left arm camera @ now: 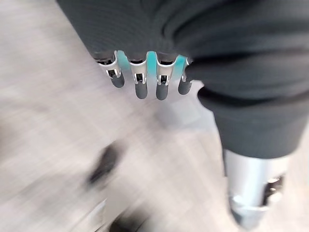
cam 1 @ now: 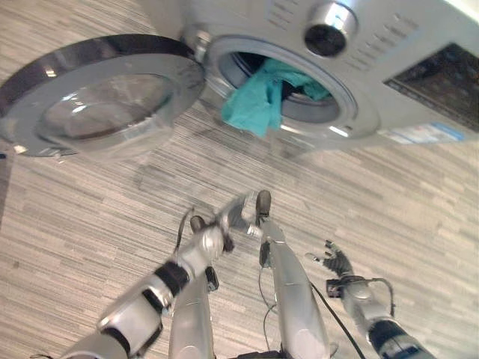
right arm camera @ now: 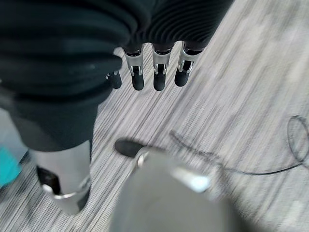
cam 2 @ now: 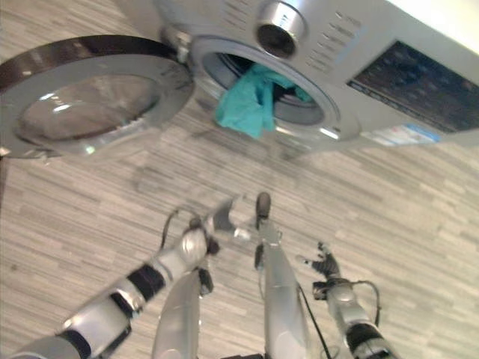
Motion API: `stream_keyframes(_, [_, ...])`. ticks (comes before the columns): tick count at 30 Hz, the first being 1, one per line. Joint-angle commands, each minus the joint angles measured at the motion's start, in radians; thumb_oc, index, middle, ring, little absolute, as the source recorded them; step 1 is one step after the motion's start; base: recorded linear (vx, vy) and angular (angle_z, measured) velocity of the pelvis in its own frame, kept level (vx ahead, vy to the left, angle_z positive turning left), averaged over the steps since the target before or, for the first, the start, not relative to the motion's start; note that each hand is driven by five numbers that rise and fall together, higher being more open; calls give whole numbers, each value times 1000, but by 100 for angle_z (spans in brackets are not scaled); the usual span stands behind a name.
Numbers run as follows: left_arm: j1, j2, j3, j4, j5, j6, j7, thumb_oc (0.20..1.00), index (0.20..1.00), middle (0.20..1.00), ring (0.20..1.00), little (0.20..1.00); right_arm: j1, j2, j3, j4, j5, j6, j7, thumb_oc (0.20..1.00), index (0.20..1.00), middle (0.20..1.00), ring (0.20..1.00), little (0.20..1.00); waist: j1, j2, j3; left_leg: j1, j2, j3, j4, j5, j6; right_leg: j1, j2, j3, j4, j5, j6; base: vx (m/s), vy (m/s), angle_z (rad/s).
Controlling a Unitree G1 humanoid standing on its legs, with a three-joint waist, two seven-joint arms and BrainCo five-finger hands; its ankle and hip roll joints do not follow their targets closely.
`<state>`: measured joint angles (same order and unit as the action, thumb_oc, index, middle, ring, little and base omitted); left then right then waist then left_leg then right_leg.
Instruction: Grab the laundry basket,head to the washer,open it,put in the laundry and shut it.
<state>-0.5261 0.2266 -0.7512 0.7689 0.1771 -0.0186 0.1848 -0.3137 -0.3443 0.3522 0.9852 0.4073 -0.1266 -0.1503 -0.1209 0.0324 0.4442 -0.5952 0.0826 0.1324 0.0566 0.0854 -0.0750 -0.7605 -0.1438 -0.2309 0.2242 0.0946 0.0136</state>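
Observation:
The silver washer [cam 1: 404, 45] stands at the top with its round door [cam 1: 105, 97] swung wide open to the left. A teal cloth [cam 1: 258, 101] hangs out of the drum opening [cam 1: 307, 105], draped over the lower rim. Something dark lies in the drum behind it. My left hand [cam 1: 233, 217] hovers low over the floor below the opening, fingers [left arm camera: 141, 84] straight and holding nothing. My right hand [cam 1: 337, 263] is lower right, fingers [right arm camera: 159, 72] spread, also holding nothing. Both hands are well apart from the cloth and the door.
Grey striped plank floor [cam 1: 90, 217] spreads around the washer. The open door juts out over the floor at upper left. A large round knob [cam 1: 329, 28] and a dark control panel [cam 1: 441, 78] sit on the washer's front.

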Motion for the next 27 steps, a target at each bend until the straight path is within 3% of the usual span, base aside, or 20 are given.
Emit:
stream_keyframes(1, [-58, 11, 31, -38, 16, -37, 63, 1000, 1000, 1000, 1000, 1000, -57, -65, -12, 84, -14, 13, -55, 1000, 1000, 1000, 1000, 1000, 14, 54, 10, -17, 36, -54, 139, -129, -45, 13, -8, 38, 10, -105, 112, -34, 8, 32])
stream_keyframes(6, [62, 80, 81, -75, 10, -41, 85, 1000, 1000, 1000, 1000, 1000, -248, -138, -37, 256, -62, 36, -99, 1000, 1000, 1000, 1000, 1000, 77, 108, 14, -23, 13, -88, 144, -120, -36, 40, -32, 1, 32, -121, 110, -22, 31, 33])
stream_keyframes(11, [236, 194, 162, -235, -4, -62, 70, 1000, 1000, 1000, 1000, 1000, -379, -231, -82, 345, -67, 55, -117, 1000, 1000, 1000, 1000, 1000, 143, 152, 2, -20, -1, -110, 117, -99, -34, 59, -41, -24, 38, -134, 108, 1, 51, 21])
stream_keyframes(15, [330, 243, 173, -315, -20, -87, 23, 1000, 1000, 1000, 1000, 1000, -431, -313, -99, 415, -82, 70, -118, 1000, 1000, 1000, 1000, 1000, 182, 181, -6, -27, -10, -133, 101, -83, -36, 60, -54, -47, 47, -146, 110, -3, 15, 20])
stream_keyframes(18, [479, 306, 238, -427, -77, -109, -61, 1000, 1000, 1000, 1000, 1000, -464, -401, -164, 450, -19, 80, -87, 1000, 1000, 1000, 1000, 1000, 233, 232, -6, -45, -24, -149, 72, -57, -37, 43, -70, -68, 60, -160, 111, 2, 51, 32])
stream_keyframes(27, [579, 343, 314, -530, -138, -123, -93, 1000, 1000, 1000, 1000, 1000, -554, -498, -215, 478, 76, 74, -75, 1000, 1000, 1000, 1000, 1000, 292, 281, -1, -121, -41, -164, 64, -41, -36, -40, -90, -72, 97, -176, 115, 1, 30, 12])
